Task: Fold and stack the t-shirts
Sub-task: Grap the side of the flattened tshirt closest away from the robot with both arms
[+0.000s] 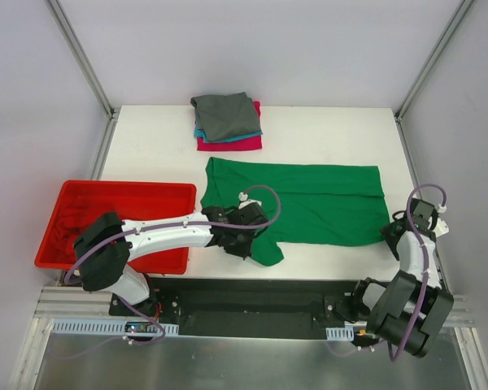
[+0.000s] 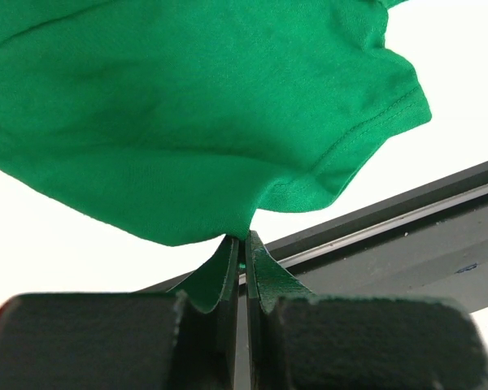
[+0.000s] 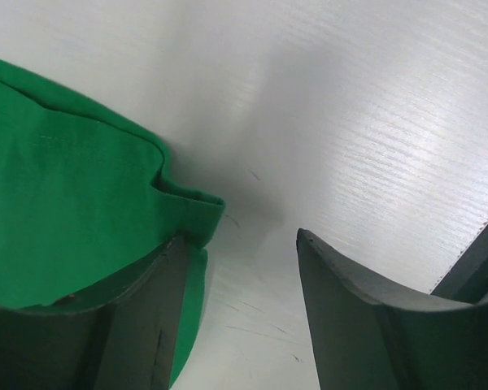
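Observation:
The bright green t-shirt (image 1: 309, 199) lies spread across the middle of the white table (image 1: 333, 130). My left gripper (image 1: 242, 234) is shut on the green shirt's near left edge, close to the sleeve (image 1: 268, 250); the left wrist view shows the cloth (image 2: 195, 122) pinched between the closed jaws and lifted. My right gripper (image 1: 393, 233) is open, low at the shirt's near right corner; in the right wrist view the corner (image 3: 187, 203) lies by the left finger (image 3: 138, 317), with bare table between the jaws. A folded stack, grey t-shirt (image 1: 225, 114) over teal and magenta ones (image 1: 228, 144), sits at the back.
A red plastic bin (image 1: 114, 223) stands at the left of the table, beside my left arm. The table's black front rail (image 2: 407, 236) runs just below the held edge. Frame posts rise at the back corners.

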Controlling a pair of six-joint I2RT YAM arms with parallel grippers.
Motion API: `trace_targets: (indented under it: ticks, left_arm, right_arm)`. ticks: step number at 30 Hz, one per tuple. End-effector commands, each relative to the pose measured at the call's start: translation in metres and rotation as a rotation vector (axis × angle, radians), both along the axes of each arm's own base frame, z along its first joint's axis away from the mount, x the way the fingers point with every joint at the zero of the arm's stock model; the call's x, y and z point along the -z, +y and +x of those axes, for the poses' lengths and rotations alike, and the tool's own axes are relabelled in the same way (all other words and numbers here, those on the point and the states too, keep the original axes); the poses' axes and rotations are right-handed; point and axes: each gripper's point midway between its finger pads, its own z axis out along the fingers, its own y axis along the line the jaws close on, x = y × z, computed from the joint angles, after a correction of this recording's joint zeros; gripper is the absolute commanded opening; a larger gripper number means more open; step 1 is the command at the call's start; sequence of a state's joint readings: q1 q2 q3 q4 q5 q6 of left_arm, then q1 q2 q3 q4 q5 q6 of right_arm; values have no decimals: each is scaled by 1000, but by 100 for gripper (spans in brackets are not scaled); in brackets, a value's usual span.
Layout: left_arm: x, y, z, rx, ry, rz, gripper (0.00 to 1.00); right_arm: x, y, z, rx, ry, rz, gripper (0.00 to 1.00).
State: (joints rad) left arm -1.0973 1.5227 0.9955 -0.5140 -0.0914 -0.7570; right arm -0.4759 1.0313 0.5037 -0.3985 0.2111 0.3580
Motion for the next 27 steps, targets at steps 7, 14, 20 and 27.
trace_targets:
  ticks: [7,14,20,27]
  left_arm:
    - [0,14,7,-26,-14,21,0]
    - [-1,14,10,-24,-11,19,0]
    - [-1,15,12,-28,-12,18,0]
    - [0,17,10,-31,-10,19,0]
  right_arm:
    - [-10,-6,21,-34,6,31,59]
    - [-43,-14,18,-27,-51,-48,61]
    - [-55,-12,19,-52,-86,-64,62]
    - [-29,-4,25,-84,-25,27,62]
